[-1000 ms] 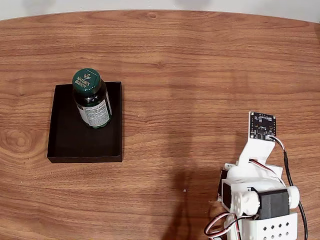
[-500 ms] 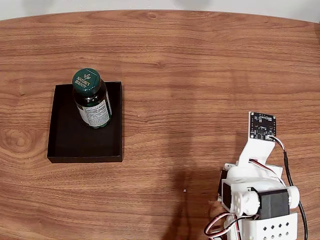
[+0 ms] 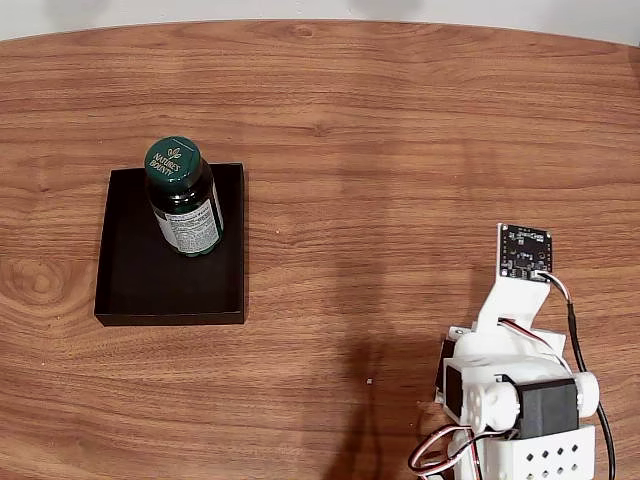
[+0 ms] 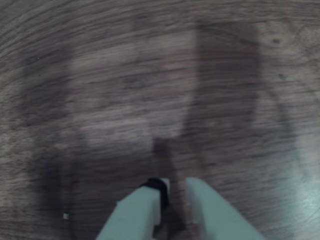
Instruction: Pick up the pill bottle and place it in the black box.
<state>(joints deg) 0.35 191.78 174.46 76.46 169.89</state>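
The pill bottle (image 3: 183,198) is being kept upright inside the black box (image 3: 130,285), far left on the counter (image 3: 400,150), so delivery looks done. The gripper (image 4: 172,192) is being held over bare wood with its jaws narrowed, empty.

pill bottle (image 3: 183,198) sits in the black box (image 3: 140,285) at the table's (image 3: 380,150) left, arm (image 3: 515,400) way off right
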